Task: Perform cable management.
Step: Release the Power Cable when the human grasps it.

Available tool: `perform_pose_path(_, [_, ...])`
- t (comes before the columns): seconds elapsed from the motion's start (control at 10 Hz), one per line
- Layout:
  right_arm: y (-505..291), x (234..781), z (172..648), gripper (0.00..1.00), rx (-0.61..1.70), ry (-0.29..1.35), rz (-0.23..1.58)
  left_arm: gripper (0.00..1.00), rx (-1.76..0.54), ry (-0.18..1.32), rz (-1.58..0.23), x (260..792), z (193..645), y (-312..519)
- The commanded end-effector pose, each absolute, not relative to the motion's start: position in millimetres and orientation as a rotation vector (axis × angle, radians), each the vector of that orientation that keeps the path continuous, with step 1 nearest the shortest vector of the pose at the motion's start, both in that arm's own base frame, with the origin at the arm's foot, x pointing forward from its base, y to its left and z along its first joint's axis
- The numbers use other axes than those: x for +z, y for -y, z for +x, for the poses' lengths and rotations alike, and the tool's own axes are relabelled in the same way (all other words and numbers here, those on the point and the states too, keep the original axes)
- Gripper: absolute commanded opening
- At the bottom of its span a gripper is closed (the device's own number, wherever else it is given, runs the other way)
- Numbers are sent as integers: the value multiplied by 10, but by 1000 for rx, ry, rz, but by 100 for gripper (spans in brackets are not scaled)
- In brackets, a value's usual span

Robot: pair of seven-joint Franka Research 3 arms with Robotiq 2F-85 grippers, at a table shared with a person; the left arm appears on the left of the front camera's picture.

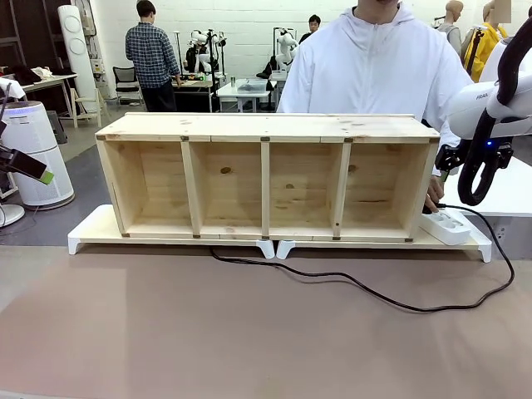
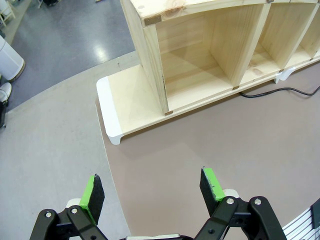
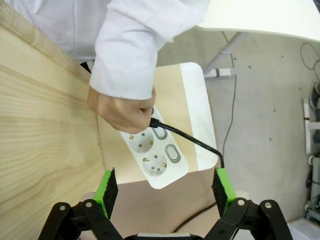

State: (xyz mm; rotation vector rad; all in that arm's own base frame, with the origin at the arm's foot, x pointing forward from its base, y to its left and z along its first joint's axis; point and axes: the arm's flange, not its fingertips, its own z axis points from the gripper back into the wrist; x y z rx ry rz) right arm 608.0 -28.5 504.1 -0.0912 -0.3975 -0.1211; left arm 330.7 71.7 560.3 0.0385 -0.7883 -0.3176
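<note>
Progress: I judged the tidying barely begun; the cable lay loose across the tabletop, from under the wooden shelf round to the power strip.
Person: a hand pinched the plug at the strip.
Left hand: I saw it wide open, empty, above bare tabletop.
Right hand: spread wide, holding nothing, hovering over the strip.
Materials: cord thin, glossy, limp; shelf raw pine with four bays; strip smooth white plastic.
Left to do: gathering and routing the slack.
</note>
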Motion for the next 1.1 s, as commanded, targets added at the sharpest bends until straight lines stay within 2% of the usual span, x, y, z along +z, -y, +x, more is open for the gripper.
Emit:
perform_pose_path(0.0, [284, 5036, 6080, 97, -121, 395, -91, 100, -313, 783, 36, 5599, 3304, -728])
perform_pose_path(1.0, [284, 5036, 6080, 97, -121, 395, -91, 100, -313, 783, 36, 5599, 3304, -728])
